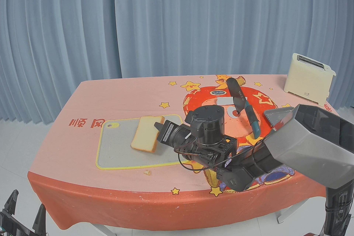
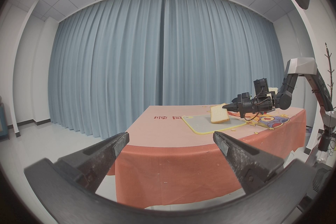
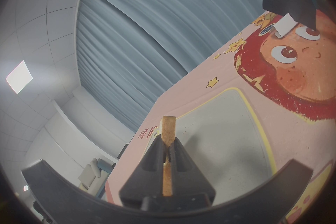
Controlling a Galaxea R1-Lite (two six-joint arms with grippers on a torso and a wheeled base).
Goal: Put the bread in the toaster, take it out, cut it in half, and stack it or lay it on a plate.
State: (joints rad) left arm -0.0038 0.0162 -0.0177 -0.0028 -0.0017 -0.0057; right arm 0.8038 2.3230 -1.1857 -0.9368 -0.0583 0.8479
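A slice of bread [image 1: 147, 133] is held edge-up over the grey, yellow-rimmed cutting board [image 1: 114, 148], with my right gripper [image 1: 159, 130] shut on its right edge. The right wrist view shows the bread [image 3: 168, 128] edge-on, pinched between the fingers [image 3: 152, 158] above the board [image 3: 224, 137]. From the left wrist view the bread [image 2: 219, 113] leans at the board [image 2: 203, 125]; whether its lower edge touches is unclear. The cream toaster [image 1: 309, 79] stands at the table's far right corner. My left gripper [image 2: 171, 146] hangs open off the table's near left corner, nothing between its fingers.
A knife [image 1: 244, 107] with a black blade and teal handle lies on the printed cloth right of the board. A grey tray-like piece [image 1: 277, 115] sits partly behind my right arm. A small crumb [image 1: 147, 173] lies near the table's front edge.
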